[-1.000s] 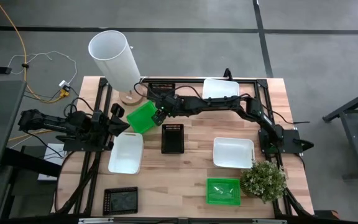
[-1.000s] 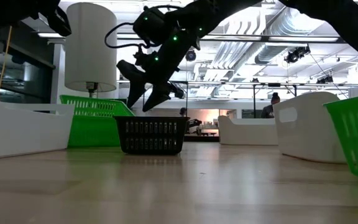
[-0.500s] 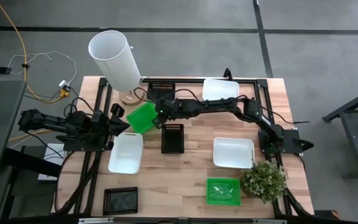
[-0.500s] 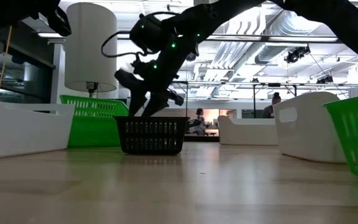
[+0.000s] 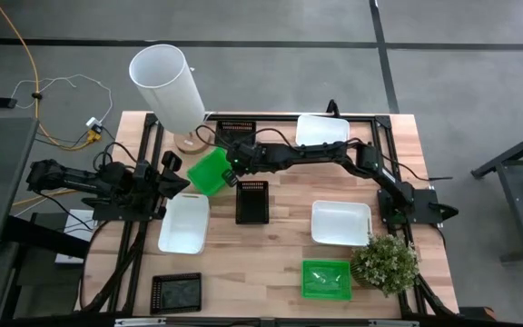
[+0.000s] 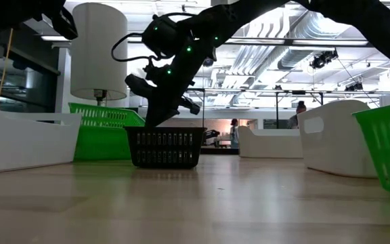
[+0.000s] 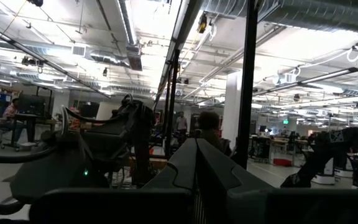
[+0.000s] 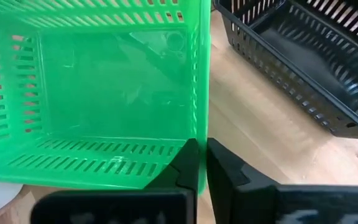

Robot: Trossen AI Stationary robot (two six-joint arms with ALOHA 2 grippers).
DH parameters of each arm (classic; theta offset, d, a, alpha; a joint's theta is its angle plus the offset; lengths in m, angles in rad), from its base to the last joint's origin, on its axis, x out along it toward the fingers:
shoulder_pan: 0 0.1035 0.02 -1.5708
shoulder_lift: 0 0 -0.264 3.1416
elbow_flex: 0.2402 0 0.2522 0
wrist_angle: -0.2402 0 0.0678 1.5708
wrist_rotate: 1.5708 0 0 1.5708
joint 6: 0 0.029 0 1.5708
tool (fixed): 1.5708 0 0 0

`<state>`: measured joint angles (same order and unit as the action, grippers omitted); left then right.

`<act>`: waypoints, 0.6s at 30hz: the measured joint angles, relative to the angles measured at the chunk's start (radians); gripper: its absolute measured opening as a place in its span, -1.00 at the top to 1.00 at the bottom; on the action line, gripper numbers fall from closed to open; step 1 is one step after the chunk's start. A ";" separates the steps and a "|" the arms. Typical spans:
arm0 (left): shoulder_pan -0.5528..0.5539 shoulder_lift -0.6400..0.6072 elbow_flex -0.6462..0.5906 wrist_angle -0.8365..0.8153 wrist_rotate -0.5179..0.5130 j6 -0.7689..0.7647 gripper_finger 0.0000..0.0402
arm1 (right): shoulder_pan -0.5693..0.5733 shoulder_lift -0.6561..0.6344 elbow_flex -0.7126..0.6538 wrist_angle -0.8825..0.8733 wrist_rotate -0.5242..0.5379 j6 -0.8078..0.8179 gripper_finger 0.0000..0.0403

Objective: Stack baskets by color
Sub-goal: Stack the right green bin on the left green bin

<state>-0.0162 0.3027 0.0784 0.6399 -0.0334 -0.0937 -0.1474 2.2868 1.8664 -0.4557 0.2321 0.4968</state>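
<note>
Right, from overhead the right claw point(image 5: 231, 164) has reached across to the left-centre part of the surface point(image 5: 280, 245) and is clenched on the wall of the tilted green basket point(image 5: 208, 172). That basket leans over the far edge of a white basket point(image 5: 184, 224) and sits just beside the black basket point(image 5: 252, 201) at the centre. Its match, the second green basket point(image 5: 326, 278), lies near the front edge, next to the potted plant point(image 5: 385, 263). To my eye the lift should go straight up first, since the tall white cylinder point(image 5: 167, 86) stands close behind and the left claw point(image 5: 176, 178), parked shut at the left edge, is just beside the load. The open lane runs between the central black basket and the other white basket point(image 5: 340, 222).

At surface level, the right claw point(image 6: 156, 115) comes down behind the black basket point(image 6: 166, 146), with the green basket point(image 6: 101, 131) to one side. Room above looks free.

The left wrist view looks only out at the room, past its shut fingers point(image 7: 197, 174).

The right wrist view shows the fingers point(image 8: 188, 163) pinching the green slatted wall point(image 8: 199, 81), thin and flexible, I'd judge, so a slow carry would suit. A black basket point(image 8: 303, 56) lies near across bare wood.
</note>
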 joint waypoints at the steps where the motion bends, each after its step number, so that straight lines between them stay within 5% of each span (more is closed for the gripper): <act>1: 0.000 0.000 0.000 0.000 0.000 0.000 1.00 | 0.000 0.000 0.000 0.000 0.000 -0.002 0.98; 18: 0.000 0.000 0.000 -0.002 0.000 0.000 1.00 | -0.015 -0.035 0.000 -0.001 -0.046 -0.017 0.99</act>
<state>-0.0162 0.3027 0.0784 0.6382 -0.0334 -0.0933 -0.1621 2.2520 1.8664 -0.4562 0.1862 0.4795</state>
